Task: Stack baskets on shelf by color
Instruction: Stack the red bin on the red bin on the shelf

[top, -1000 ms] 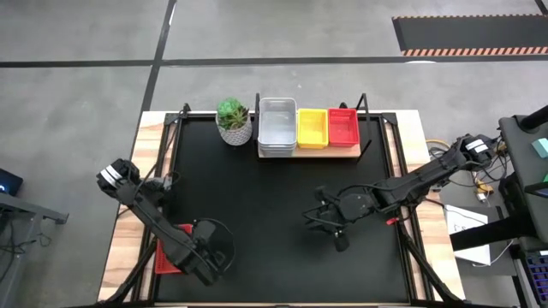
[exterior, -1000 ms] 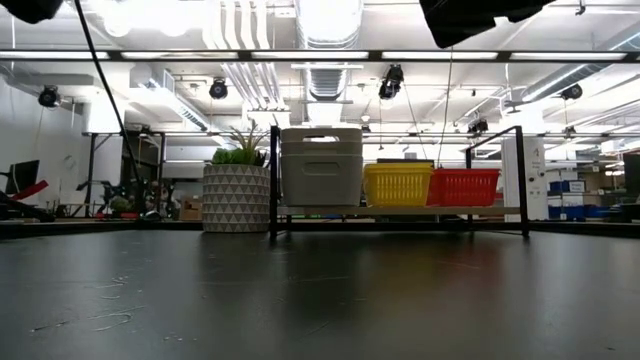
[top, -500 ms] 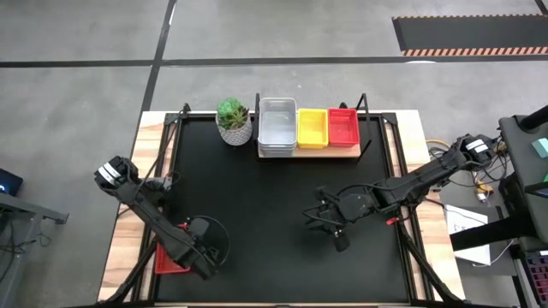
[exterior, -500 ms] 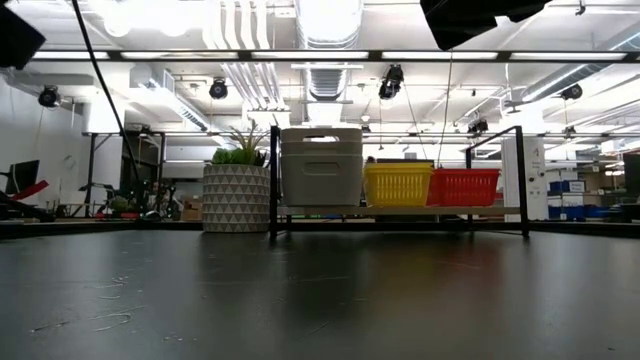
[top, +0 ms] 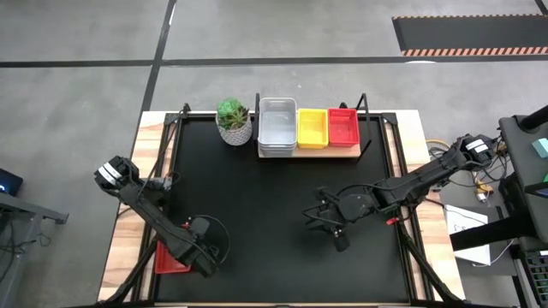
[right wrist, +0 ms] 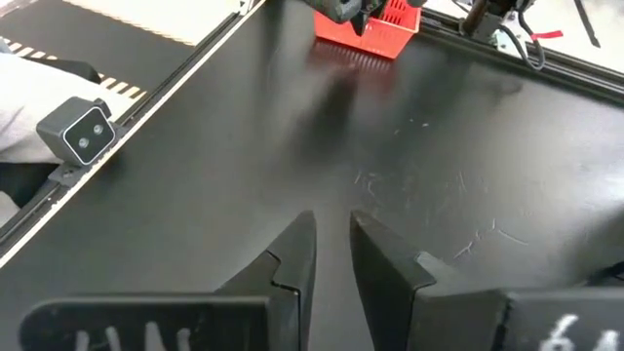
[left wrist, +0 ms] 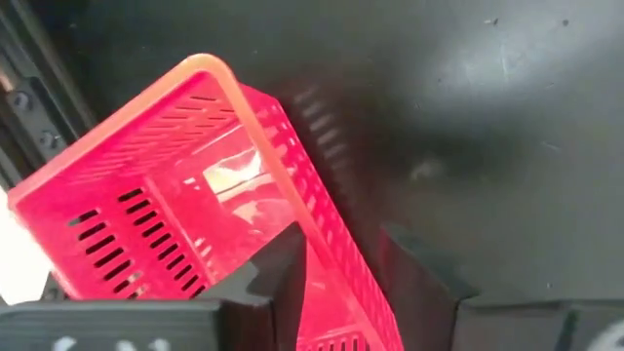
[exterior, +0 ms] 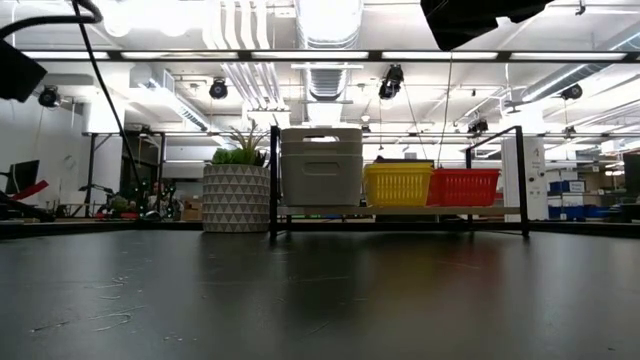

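Red mesh-sided plastic basket point(left wrist: 185, 205) at the table's seven o'clock has one long wall between our left gripper point(left wrist: 341, 283) fingers, gapped, grip uncertain. Our right gripper point(right wrist: 331, 255), narrow and empty, waits centre-right. Wooden shelf point(top: 351, 152) sits at twelve o'clock.

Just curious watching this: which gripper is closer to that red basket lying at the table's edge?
Left. The left gripper straddles one wall of the red basket, fingers apart. The right gripper hangs over mid-table, far across from it.
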Robot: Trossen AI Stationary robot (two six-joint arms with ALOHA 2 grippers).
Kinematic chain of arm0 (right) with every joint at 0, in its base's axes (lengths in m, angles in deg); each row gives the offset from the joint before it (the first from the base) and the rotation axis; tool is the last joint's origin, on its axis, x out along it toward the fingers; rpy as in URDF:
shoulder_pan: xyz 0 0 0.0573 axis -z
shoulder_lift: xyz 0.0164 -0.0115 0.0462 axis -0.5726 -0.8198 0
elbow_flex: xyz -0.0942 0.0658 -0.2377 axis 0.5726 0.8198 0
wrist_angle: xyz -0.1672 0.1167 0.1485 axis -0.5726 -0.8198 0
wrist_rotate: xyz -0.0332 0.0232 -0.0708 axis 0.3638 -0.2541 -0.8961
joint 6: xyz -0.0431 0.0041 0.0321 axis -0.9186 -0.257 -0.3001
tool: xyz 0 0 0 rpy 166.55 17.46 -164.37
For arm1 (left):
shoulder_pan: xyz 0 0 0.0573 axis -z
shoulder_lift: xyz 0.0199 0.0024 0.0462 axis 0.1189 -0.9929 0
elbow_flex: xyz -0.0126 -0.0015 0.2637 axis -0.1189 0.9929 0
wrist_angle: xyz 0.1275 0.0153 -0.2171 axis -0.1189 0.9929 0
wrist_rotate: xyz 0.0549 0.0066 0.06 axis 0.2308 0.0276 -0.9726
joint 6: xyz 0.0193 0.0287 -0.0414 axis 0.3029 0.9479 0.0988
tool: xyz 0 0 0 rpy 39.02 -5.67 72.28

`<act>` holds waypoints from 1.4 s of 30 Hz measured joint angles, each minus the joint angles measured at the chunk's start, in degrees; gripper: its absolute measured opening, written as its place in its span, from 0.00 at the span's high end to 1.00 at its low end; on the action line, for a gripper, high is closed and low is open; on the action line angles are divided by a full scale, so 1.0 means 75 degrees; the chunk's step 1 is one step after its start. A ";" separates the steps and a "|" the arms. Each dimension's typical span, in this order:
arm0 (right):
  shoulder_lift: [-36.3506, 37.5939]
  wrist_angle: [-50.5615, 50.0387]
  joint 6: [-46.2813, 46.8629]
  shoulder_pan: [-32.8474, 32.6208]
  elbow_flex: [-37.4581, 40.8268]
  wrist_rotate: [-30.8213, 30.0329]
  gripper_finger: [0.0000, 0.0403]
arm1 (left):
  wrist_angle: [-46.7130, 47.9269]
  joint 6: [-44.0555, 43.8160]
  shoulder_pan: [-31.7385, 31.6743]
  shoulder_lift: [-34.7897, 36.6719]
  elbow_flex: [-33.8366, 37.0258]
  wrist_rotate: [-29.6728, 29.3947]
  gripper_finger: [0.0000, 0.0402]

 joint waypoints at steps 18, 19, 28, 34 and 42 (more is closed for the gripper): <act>0.0052 -0.0822 0.1749 -0.0445 0.0003 0.0000 0.85 | -0.4491 0.9112 -0.0652 0.0000 -0.0434 -0.3004 0.99; 0.0052 -0.0818 0.1871 -0.0537 0.0003 0.0000 0.85 | -0.4974 0.9910 -0.0768 0.0000 -0.0434 -0.3021 0.99; 0.0000 -0.0601 0.3361 -0.1057 0.0003 -0.0031 0.81 | -0.5683 1.4506 -0.1681 0.0000 -0.0340 -0.2941 1.00; -0.0012 -0.0662 0.3881 -0.1306 0.0006 -0.0350 0.73 | -0.5705 1.4851 -0.2258 -0.0003 -0.0005 -0.2947 1.00; -0.0012 -0.0657 0.3835 -0.1335 0.0009 -0.1058 0.65 | -0.5761 1.4818 -0.2355 -0.0003 0.0211 -0.2941 0.90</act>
